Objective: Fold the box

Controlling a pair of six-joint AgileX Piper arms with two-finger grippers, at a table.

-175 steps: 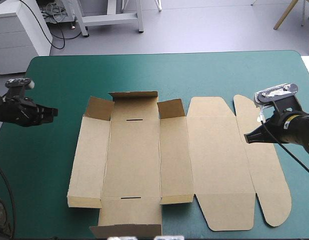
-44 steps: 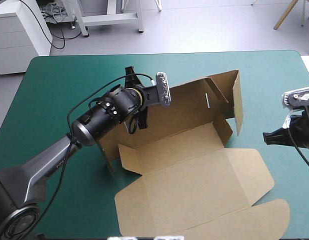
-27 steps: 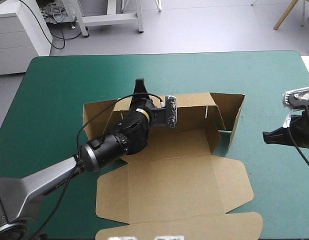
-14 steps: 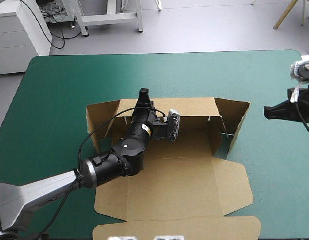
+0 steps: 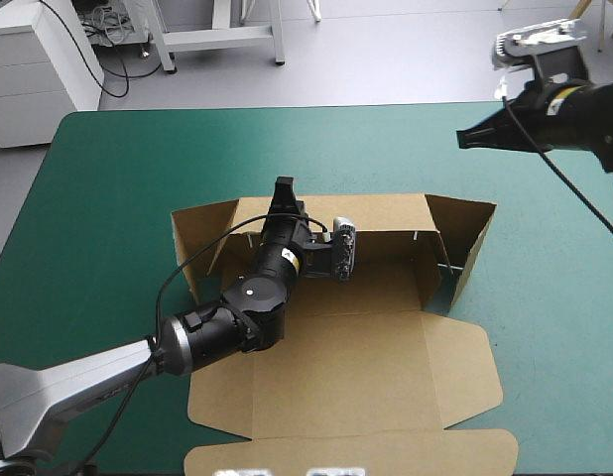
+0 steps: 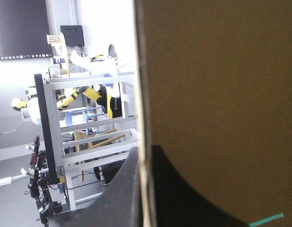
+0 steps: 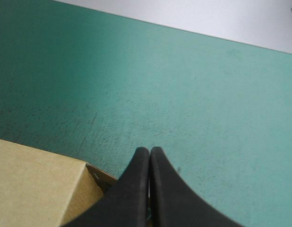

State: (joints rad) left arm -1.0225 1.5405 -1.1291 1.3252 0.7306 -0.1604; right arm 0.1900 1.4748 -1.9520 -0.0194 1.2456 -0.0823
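The brown box [image 5: 336, 367] lies mid-table, its floor and lid flat and its far wall [image 5: 386, 213] standing upright. My left gripper [image 5: 283, 190] reaches across the floor and is shut on the top edge of that wall, near its left end. In the left wrist view the board [image 6: 217, 94] fills the side ahead, its edge pinched between the left gripper's [image 6: 146, 158] black fingers. My right gripper [image 5: 465, 139] hangs shut and empty above the far right of the table, beyond the box. The right wrist view shows the right gripper [image 7: 150, 151] over a box corner [image 7: 32, 189].
Two end flaps stand angled at the wall's ends, one on the left [image 5: 192, 238] and one on the right [image 5: 475, 238]. The lid's curved flap [image 5: 346, 451] reaches the near edge. Bare teal-green cover [image 5: 118, 178] lies left, right and beyond the box.
The sheet lay flat at first; my left gripper took it, turned it and raised the far wall. Just before now the right gripper rose and moved left toward the far edge.
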